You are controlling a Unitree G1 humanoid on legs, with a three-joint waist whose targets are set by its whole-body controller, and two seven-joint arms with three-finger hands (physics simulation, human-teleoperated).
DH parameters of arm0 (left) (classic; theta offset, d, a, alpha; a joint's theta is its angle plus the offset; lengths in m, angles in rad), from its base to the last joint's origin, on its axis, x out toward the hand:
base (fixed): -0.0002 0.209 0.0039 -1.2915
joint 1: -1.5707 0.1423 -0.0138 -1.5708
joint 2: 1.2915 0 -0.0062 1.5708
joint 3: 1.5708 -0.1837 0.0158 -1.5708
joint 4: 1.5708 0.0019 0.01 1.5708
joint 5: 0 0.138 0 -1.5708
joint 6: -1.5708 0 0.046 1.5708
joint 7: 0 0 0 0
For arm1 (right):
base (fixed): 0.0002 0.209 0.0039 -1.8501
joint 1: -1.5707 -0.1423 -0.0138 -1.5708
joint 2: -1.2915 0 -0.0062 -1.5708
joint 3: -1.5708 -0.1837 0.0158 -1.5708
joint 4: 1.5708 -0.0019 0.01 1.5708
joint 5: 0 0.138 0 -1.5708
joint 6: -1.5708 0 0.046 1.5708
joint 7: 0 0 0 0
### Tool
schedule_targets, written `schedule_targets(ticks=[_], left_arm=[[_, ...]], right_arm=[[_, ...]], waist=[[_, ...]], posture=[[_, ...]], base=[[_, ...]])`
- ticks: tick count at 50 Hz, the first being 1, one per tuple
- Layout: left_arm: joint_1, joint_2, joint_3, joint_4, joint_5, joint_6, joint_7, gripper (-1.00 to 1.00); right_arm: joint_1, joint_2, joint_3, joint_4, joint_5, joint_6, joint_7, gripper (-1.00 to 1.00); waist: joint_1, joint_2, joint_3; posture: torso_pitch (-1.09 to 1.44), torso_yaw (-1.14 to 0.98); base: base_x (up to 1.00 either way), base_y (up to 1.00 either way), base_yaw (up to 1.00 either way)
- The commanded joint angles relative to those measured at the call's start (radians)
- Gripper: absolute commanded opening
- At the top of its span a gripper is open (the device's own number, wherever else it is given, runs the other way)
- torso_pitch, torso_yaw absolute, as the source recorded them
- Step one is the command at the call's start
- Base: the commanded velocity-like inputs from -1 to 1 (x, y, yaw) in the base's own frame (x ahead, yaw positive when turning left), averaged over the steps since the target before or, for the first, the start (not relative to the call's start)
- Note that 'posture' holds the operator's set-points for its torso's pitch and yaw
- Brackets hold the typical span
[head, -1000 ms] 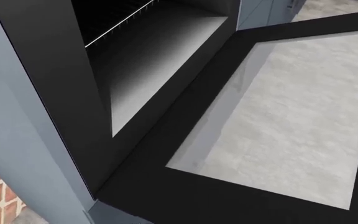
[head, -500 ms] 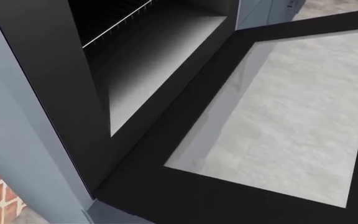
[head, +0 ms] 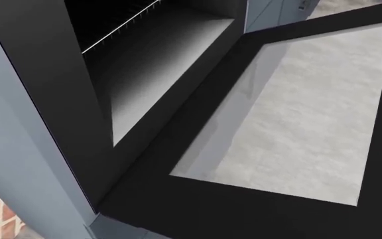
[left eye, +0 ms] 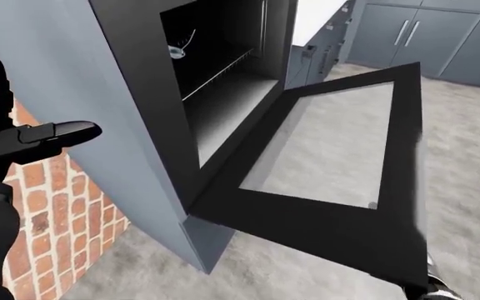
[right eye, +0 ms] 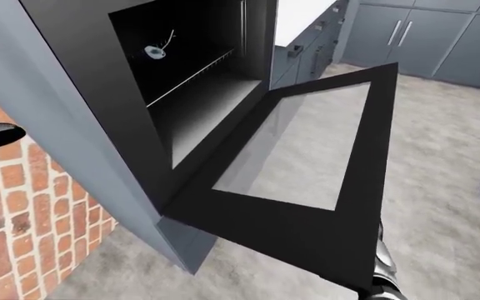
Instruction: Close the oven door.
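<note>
A: Where's the oven door (left eye: 331, 187) relative to your hands?

B: It hangs fully open, flat out from the oven (right eye: 198, 94) cavity's lower edge. Your left hand (left eye: 23, 137) is up at the left-eye view's left edge, fingers (left eye: 69, 131) extended and holding nothing, well apart from the door. Your right hand is at the door's near edge.
</note>
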Motion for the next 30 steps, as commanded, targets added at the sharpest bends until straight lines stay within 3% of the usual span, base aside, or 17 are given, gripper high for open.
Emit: schedule_targets(ticks=[1, 9, 24, 30], left_arm=[[-0.021, 0.018, 0.015, -0.019, 0.004, -0.027, -0.001, 1.00], [-0.019, 0.019, 0.018, -0.019, 0.002, -0.028, -0.002, 1.00], [-0.012, 0.014, 0.019, -0.024, 0.007, -0.031, -0.006, 1.00], [-0.014, 0.009, 0.013, -0.023, 0.016, -0.034, -0.009, 1.00]], right_arm=[[-0.035, -0.015, 0.002, -0.049, 0.005, -0.013, 0.016, 1.00], [-0.073, 0.003, 0.031, -0.158, 0.016, 0.052, 0.018, 1.00], [-0.018, 0.050, 0.053, -0.765, -0.002, 0.396, -0.102, 1.00], [-0.083, 0.055, 0.061, -0.956, -0.014, 0.557, -0.139, 1.00]], waist=[[0.002, -0.001, -0.020], [0.003, 0.002, -0.021], [0.011, 0.004, -0.023], [0.010, 0.007, -0.023]], posture=[[0.00, 0.00], [0.00, 0.00], [0.00, 0.00], [0.00, 0.00]], base=[[0.00, 0.00, 0.00], [0.00, 0.00, 0.00], [0.00, 0.00, 0.00], [0.00, 0.00, 0.00]])
